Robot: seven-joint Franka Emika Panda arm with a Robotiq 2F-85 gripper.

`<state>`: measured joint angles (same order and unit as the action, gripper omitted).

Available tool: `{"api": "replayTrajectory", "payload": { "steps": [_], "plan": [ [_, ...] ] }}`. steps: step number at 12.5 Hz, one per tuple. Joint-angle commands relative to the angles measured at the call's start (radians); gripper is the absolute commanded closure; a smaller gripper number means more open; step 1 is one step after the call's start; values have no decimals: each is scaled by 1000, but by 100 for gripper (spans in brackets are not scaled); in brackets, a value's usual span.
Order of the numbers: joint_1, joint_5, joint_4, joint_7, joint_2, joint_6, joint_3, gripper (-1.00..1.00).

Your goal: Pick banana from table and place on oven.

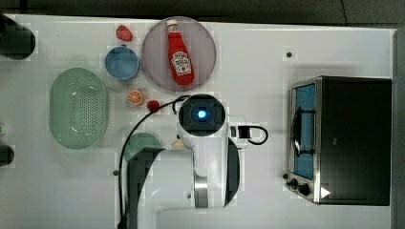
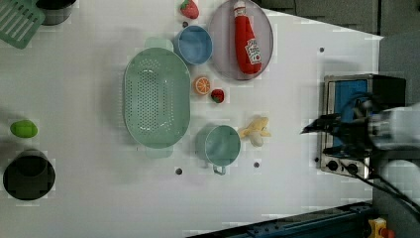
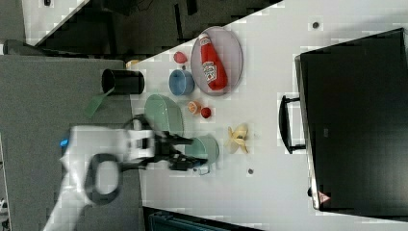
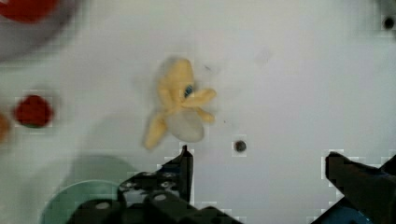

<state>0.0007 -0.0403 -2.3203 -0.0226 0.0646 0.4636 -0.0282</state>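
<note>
The banana is pale cream-yellow with splayed peel ends and lies on the white table. It also shows as the banana, the banana, and a tip of banana at the arm's edge. My gripper hangs above the table, open, with nothing between its fingers; the banana lies just beyond one fingertip. The gripper shows over the teal cup, and the gripper in front of the oven. The oven stands at the top view's right with its black top bare.
A ketchup bottle lies on a grey plate. A blue bowl, strawberry, orange slice, small red fruit, green colander and teal cup crowd the top view's left.
</note>
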Motion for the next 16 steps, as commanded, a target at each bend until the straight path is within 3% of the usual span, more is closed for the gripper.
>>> {"api": "replayTrajectory", "payload": {
  "steps": [1,9,15,16],
  "plan": [
    [-23,14,-29,34,14,148,9,-100],
    [-13,15,-93,87,-266,501,-30,-100],
    [-7,15,-100,191,-384,586,-49,-100],
    [-7,15,-101,190,-396,597,-50,-92]
  ]
}}
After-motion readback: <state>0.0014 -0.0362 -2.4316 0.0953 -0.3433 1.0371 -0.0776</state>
